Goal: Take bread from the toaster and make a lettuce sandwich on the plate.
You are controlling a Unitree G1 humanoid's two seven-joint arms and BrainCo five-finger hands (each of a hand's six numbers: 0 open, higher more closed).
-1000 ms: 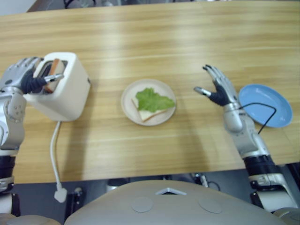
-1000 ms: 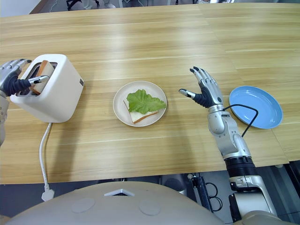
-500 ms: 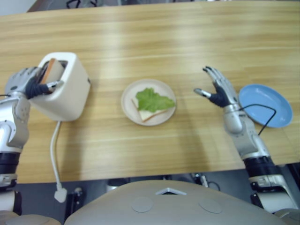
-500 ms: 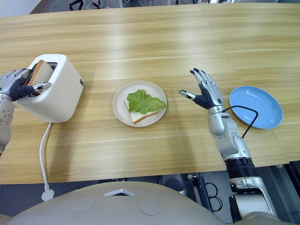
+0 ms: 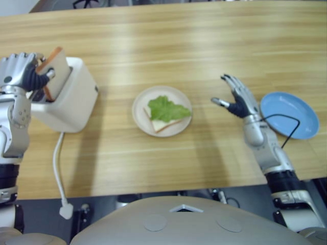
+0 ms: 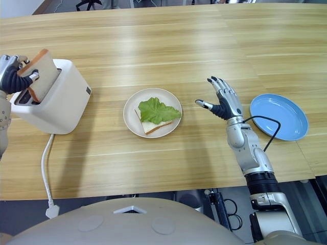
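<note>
A white toaster (image 6: 59, 104) stands at the table's left. My left hand (image 6: 11, 76) is shut on a bread slice (image 6: 41, 74), held partly out of the toaster's slot with its lower end still in it. On the white plate (image 6: 134, 124) at the table's middle lies another bread slice (image 6: 155, 126) with a green lettuce leaf (image 6: 156, 110) on top. To the right of the plate, my right hand (image 6: 223, 99) hovers above the table, open, holding nothing.
A blue plate (image 6: 278, 116) lies at the right with a black cable (image 6: 266, 130) arching across its near rim. The toaster's white cord (image 6: 47, 168) runs to the table's front edge and hangs off it. Bare wood spreads behind the plates.
My left hand has lifted the bread slice partway out of the toaster slot. The right hand has stayed in place.
</note>
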